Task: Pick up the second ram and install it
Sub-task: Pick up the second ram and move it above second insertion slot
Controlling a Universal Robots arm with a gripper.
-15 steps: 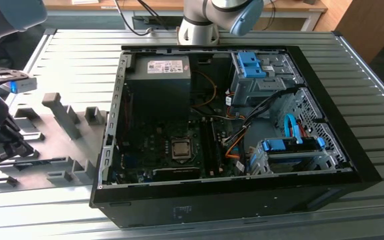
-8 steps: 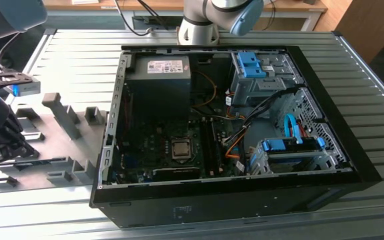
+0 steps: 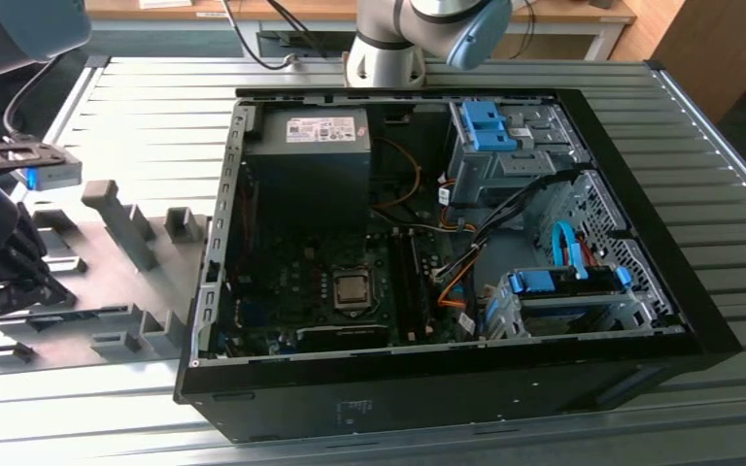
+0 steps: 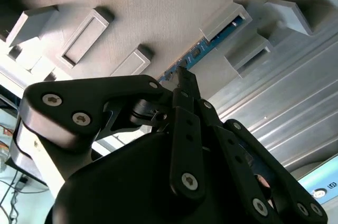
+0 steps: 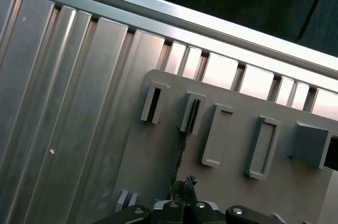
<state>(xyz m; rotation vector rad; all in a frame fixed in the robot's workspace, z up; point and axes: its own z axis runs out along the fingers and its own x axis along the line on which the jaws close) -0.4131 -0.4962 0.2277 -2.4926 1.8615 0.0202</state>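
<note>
- Fingertips of the gripper (image 4: 180, 77) are drawn together in the second wrist view, pinching the near end of the second ram (image 4: 203, 49). The black link arms spread back toward the camera.
- The second ram is a thin blue-green board with small dark chips, standing on edge. From the pinched end it runs away into the slot of one pale grey block (image 4: 224, 20), so it sits in its holder.
- In the first wrist view the board (image 5: 181, 150) shows edge-on as a thin dark line, running from the gripper into a slotted block.
- The blocks stand on a flat grey fixture plate (image 4: 158, 2), with more slotted and solid blocks in rows around them.
- The plate lies on a ribbed metal table (image 5: 63, 86).
- In the exterior view the gripper (image 3: 11, 286) is low over the plate at the exterior view's left, well apart from the open computer case (image 3: 691, 325) in the middle of the table.
- Inside the case a processor socket (image 3: 351, 288) sits on the board. A dark power supply (image 3: 306, 170) lies beyond it, and blue drive brackets (image 3: 484, 126) sit toward the exterior view's right.
- Farthest off, the arm's base (image 3: 387, 53) stands behind the case.
</note>
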